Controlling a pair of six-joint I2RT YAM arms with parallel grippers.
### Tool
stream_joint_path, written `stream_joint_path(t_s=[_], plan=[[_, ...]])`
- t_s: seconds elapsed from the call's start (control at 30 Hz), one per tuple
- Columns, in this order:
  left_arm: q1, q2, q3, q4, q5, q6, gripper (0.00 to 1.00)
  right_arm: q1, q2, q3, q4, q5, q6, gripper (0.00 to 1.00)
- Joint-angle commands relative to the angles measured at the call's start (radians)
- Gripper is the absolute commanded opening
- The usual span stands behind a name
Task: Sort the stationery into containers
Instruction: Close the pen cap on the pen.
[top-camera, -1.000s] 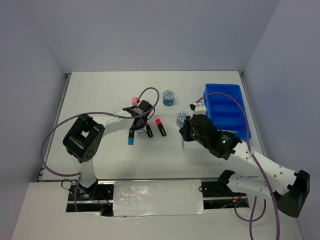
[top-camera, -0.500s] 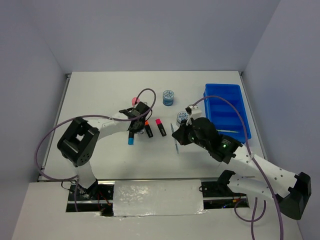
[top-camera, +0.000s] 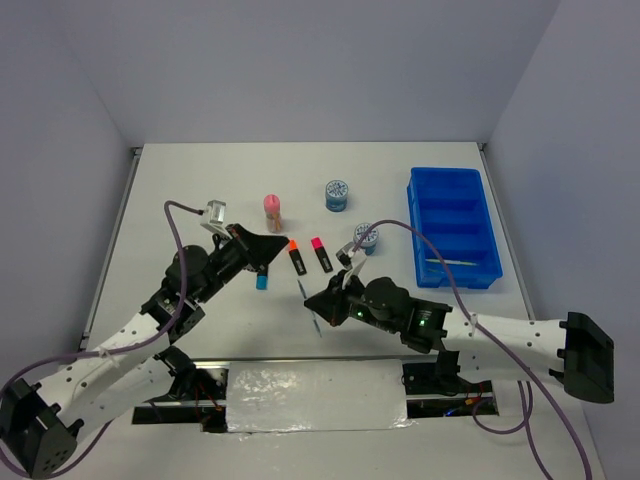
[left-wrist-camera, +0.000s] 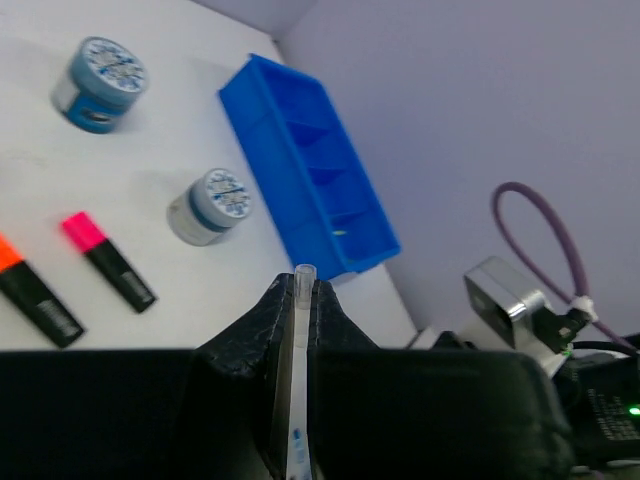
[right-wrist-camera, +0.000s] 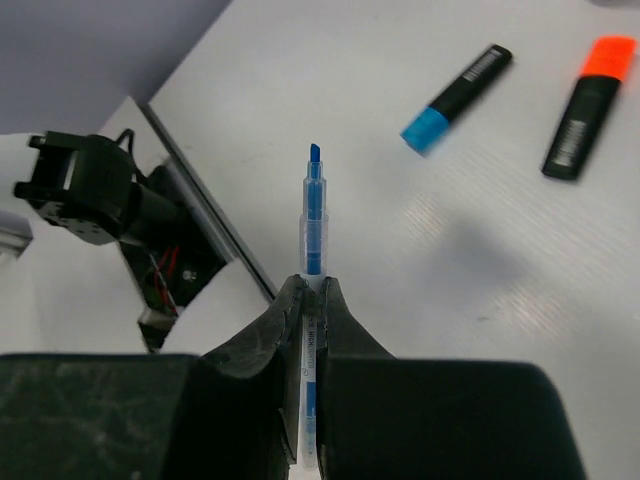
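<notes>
Pen (right-wrist-camera: 313, 215) pinched in our right fingers (right-wrist-camera: 265, 335), second pen (left-wrist-camera: 300, 330) in our left fingers (left-wrist-camera: 255, 335); we cannot see either barrel's lower end.

Pen (right-wrist-camera: 313, 230): tiny print on the clear barrel, too blurred to read.
Orange-capped highlighter (right-wrist-camera: 585, 108): pale lettering along the black body, illegible.
Blue-capped highlighter (right-wrist-camera: 458, 97), beside the orange-capped one: likewise illegible.
</notes>
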Motion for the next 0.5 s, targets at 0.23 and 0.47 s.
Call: stream_joint_path(t_s=[0.23,0.47], plan=[[-0.012,-0.061,-0.062,0.26,0.116,-0.142,0.0,0.077,0.057,0.105,0.119,0.19,-0.011,0.0],[-0.012,-0.081,-0.051,0.213,0.09,-0.133,0.0,0.08,0.042,0.117,0.124,0.2,-0.034,0.0]])
